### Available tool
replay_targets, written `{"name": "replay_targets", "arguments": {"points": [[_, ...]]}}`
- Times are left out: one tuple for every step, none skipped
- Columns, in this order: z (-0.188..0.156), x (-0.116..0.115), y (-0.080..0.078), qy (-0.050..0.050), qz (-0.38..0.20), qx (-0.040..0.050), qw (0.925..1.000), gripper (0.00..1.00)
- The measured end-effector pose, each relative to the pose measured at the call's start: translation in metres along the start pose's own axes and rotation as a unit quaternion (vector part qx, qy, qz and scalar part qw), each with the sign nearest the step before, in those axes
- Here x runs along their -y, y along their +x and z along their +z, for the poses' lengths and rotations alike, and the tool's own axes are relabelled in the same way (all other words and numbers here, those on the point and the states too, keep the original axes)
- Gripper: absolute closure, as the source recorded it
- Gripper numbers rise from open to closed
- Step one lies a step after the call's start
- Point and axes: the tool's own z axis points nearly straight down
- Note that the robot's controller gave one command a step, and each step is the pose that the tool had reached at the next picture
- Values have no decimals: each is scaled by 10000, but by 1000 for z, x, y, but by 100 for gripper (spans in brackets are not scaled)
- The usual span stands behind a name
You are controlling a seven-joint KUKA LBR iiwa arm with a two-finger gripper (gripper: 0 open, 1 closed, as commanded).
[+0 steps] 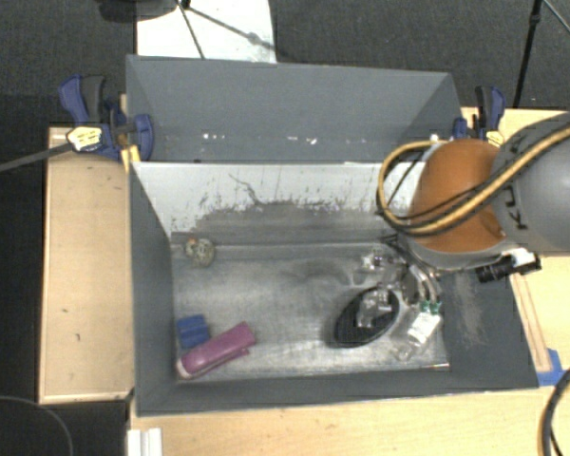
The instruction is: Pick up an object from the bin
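Arm [551, 193] reaches in from the right, orange wrist cover [461, 198] tipped down over the right half of the bin [266, 112], pincer [391, 297] low near the floor. Black oval thing [351, 329] lies right at the pincer tip, partly under it — contact unclear. Pincer spread or pressed together — can't tell, wrist hardware clutters it. Well apart at front left: purple tube [217, 348], blue block [192, 329].

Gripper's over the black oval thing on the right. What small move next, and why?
Probably a short straight descent: the gripper sits right over the black oval object, which lies beside a clear bottle-like item on the bin floor; the purple cylinder and blue block lie far off at the left.
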Motion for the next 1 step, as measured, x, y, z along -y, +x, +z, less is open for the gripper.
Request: {"name": "replay_targets", "arguments": {"points": [[-108,5,-8,36,173,81,9998,100]]}}
